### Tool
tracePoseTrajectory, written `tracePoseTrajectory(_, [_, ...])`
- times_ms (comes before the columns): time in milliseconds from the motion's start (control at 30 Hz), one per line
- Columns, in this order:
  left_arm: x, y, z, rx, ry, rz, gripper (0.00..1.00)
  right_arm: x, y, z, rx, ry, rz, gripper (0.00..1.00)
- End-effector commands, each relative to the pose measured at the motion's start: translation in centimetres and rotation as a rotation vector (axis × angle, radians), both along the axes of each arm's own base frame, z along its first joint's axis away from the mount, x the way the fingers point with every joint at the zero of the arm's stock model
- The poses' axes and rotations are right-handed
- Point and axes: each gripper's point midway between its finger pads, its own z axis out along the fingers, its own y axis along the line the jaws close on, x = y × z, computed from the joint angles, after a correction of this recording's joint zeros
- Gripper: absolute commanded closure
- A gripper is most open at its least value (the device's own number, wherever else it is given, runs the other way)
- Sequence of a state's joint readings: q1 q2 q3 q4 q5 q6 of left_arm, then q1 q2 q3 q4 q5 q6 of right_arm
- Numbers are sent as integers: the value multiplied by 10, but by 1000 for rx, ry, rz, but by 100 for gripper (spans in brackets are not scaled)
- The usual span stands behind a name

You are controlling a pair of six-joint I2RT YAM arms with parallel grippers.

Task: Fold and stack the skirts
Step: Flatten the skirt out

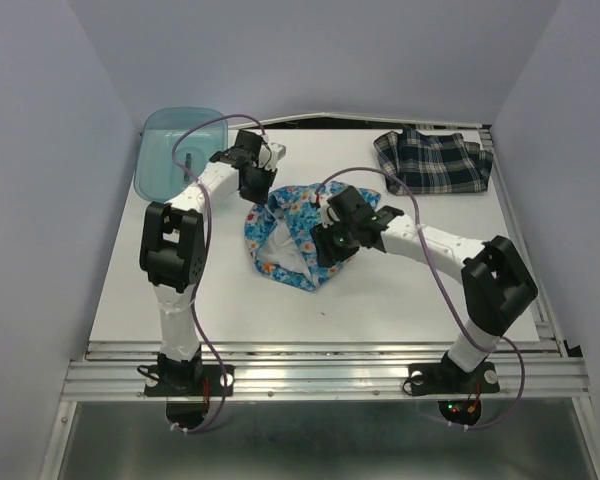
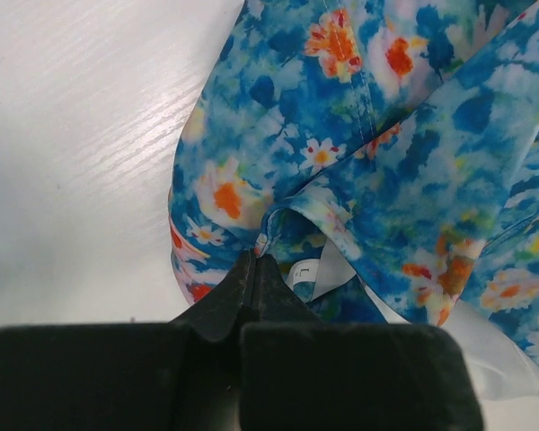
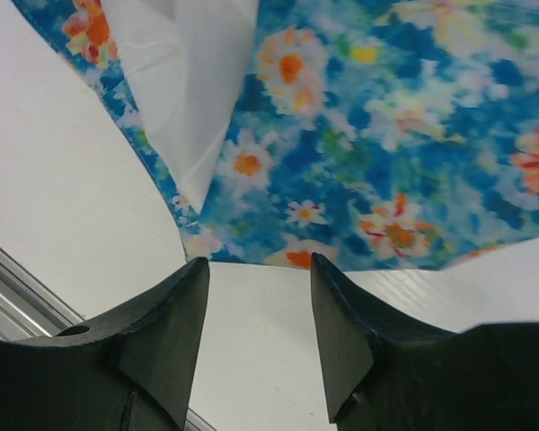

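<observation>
Left jaws: clenched on a small fold of hem at the far-left edge of the floral skirt (image 2: 368,153).
Right jaws: released with nothing between them, poised over bare desk (image 1: 380,295), with the skirt's edge just ahead of the tips.
Floral skirt: crumpled in the middle of the desk, with white lining showing on its near side.
Plaid skirt (image 1: 435,160): a compact heap at the far right corner, well apart from both arms.
Teal bin (image 1: 170,150): far left, beyond the left arm.
Step in hand: probably getting a second hold on the floral skirt so it can be spread flat; folding looks not yet begun.
Next move calls for: the right jaws to reach the hem and close on the outer cloth only, not the lining. Both arms then draw apart to flatten it.
</observation>
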State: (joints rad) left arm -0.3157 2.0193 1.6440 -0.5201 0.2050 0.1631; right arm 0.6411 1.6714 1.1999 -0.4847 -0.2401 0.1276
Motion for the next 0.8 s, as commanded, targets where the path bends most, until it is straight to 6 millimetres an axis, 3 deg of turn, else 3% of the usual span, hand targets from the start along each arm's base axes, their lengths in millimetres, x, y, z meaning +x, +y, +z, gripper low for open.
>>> tracePoseTrajectory(0, [3,1,9,-39,6,20,100,2,26,-5,-62,-106,27,46])
tracePoseTrajectory(167, [7,6,7,-41,8,32,100,-16,44,-12,-81,-113,71,47])
tracePoseTrajectory(333, [7,6,7,-45,7,31,100,-14,55,-28,-135,-122,71,52])
tracePoseTrajectory(600, [6,11,8,-40,0,31,100,9,39,-44,-256,-184,-14,62])
tracePoseTrajectory(767, [7,17,10,-39,-6,44,100,13,24,-35,-305,-229,-54,73])
